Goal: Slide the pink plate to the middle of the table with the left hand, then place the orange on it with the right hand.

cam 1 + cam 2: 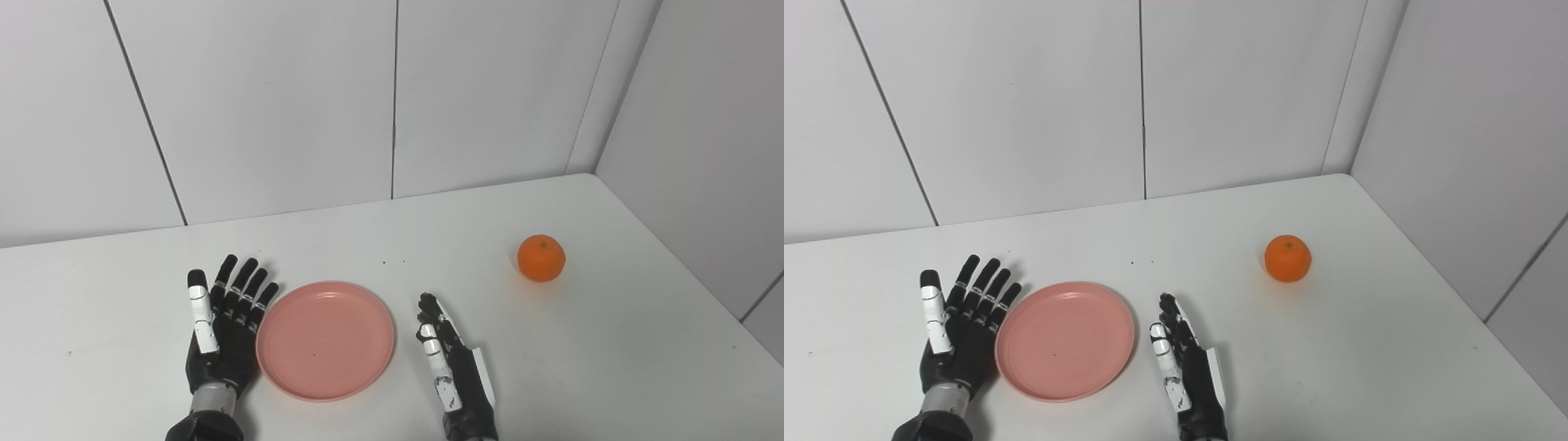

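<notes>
Round pink plastic plate (326, 340) sits between the empty, spread left hand (223, 334) and empty, straight-fingered right hand (454, 367), round orange (541, 258) beyond the right one.

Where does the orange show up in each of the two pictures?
Left eye view: the orange sits right of centre, far beyond the right hand.
Right eye view: same orange, slightly further left in the picture.
Shared landmark: the pink plate between both hands.

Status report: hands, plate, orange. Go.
Left hand open, flat beside pink plate. Right hand open, holding nothing. Orange on table, far right, apart from plate. Right hand between them.
</notes>
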You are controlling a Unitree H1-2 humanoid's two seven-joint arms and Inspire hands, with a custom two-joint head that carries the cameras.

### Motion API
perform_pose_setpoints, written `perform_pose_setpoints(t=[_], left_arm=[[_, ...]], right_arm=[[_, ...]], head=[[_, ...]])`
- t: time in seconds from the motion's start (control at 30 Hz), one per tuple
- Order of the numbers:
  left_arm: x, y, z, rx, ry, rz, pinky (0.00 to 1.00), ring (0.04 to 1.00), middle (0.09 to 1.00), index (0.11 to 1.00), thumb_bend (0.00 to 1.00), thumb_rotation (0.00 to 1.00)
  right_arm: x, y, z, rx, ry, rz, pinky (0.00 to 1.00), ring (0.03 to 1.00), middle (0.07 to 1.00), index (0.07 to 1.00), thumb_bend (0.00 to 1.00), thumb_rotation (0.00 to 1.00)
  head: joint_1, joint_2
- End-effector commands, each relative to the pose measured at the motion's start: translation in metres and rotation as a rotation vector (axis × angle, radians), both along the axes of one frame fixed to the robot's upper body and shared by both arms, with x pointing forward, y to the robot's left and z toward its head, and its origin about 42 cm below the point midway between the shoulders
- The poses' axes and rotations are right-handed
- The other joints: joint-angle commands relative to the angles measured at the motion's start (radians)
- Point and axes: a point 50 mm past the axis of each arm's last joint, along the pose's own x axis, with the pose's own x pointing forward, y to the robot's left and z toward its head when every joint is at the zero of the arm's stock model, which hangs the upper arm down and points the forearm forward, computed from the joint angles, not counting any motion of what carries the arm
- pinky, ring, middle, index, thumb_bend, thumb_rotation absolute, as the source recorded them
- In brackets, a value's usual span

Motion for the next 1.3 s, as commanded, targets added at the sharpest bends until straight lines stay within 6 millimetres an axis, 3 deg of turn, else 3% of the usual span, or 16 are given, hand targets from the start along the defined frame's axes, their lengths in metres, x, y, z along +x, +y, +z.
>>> perform_pose_setpoints(t=[0.0,0.17,0.37,0.53,0.63,0.8,0.9,1.1,1.27], left_arm=[[-0.018,-0.004,-0.040,0.005,0.198,-0.022,0.81,0.864,0.824,0.873,0.78,0.75],[-0.015,-0.003,-0.040,0.023,0.194,-0.025,0.82,0.867,0.822,0.872,0.77,0.75],[-0.011,0.001,-0.041,0.024,0.192,-0.027,0.83,0.872,0.828,0.869,0.77,0.75],[-0.011,0.003,-0.042,0.027,0.191,-0.030,0.83,0.879,0.841,0.882,0.77,0.75],[-0.011,0.003,-0.042,0.023,0.189,-0.034,0.84,0.884,0.848,0.881,0.76,0.76],[-0.009,0.002,-0.044,0.027,0.192,-0.033,0.83,0.876,0.842,0.873,0.76,0.75],[-0.008,0.000,-0.044,0.026,0.193,-0.032,0.82,0.875,0.841,0.868,0.76,0.75],[-0.009,0.000,-0.043,0.027,0.193,-0.032,0.82,0.874,0.837,0.862,0.77,0.75],[-0.009,0.001,-0.045,0.030,0.193,-0.037,0.82,0.878,0.845,0.875,0.76,0.76]], right_arm=[[-0.002,0.007,-0.007,0.020,0.002,-0.008,0.90,0.927,0.935,0.897,0.68,0.93],[-0.004,0.001,0.004,0.006,-0.043,-0.038,0.91,0.918,0.926,0.890,0.68,0.93],[0.000,-0.008,0.021,-0.081,-0.147,-0.081,0.86,0.888,0.904,0.869,0.67,0.94],[0.004,-0.019,0.038,-0.200,-0.230,-0.107,0.87,0.887,0.895,0.865,0.71,0.91],[0.008,-0.026,0.047,-0.282,-0.296,-0.114,0.87,0.883,0.897,0.854,0.69,0.95],[0.017,-0.039,0.067,-0.468,-0.346,-0.138,0.93,0.911,0.902,0.846,0.75,1.00],[0.025,-0.047,0.078,-0.542,-0.360,-0.153,0.85,0.880,0.884,0.850,0.79,1.00],[0.038,-0.062,0.100,-0.628,-0.356,-0.139,0.81,0.849,0.859,0.840,0.82,0.98],[0.048,-0.075,0.116,-0.809,-0.355,-0.169,0.74,0.815,0.845,0.821,0.84,0.99]], head=[[-0.001,-0.001],[0.004,-0.003],[0.000,-0.010],[-0.008,-0.012],[-0.009,-0.013],[-0.007,-0.016],[-0.004,-0.019],[-0.003,-0.018],[-0.002,-0.019]])
